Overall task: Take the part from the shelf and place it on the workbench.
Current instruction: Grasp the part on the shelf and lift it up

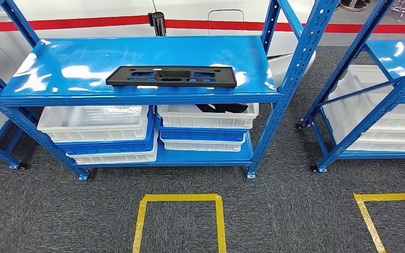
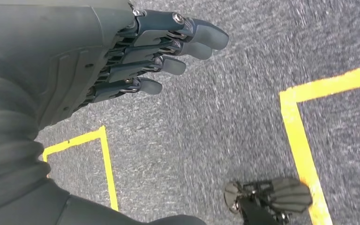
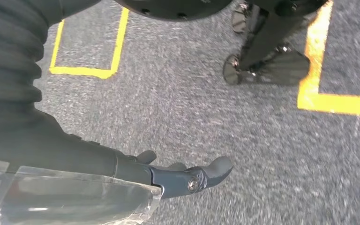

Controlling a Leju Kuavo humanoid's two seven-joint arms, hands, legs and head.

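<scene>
Head view: we are facing a blue shelf unit [image 1: 137, 66] standing on grey carpet [image 1: 295, 211].
Part: we are seeing the flat black part [image 1: 171, 76] lying on the top shelf, toward the front edge and right of centre, with nothing touching it.
Lower shelf: we are observing white bins [image 1: 95, 124] stacked with blue bins [image 1: 200, 134]; the upper right white bin is holding something dark, which we cannot identify.
Floor marks: we are seeing yellow tape [image 1: 179, 198] outlining a square on the carpet in front of the unit.
Neighbouring unit: we are seeing a second blue rack [image 1: 369, 79] at the right, carrying white bins.
Left hand [image 2: 136, 56]: we are hanging it over the carpet, fingers extended, side by side, holding nothing.
Right hand [image 3: 168, 176]: we are hanging it over the carpet, fingers extended, holding nothing.
</scene>
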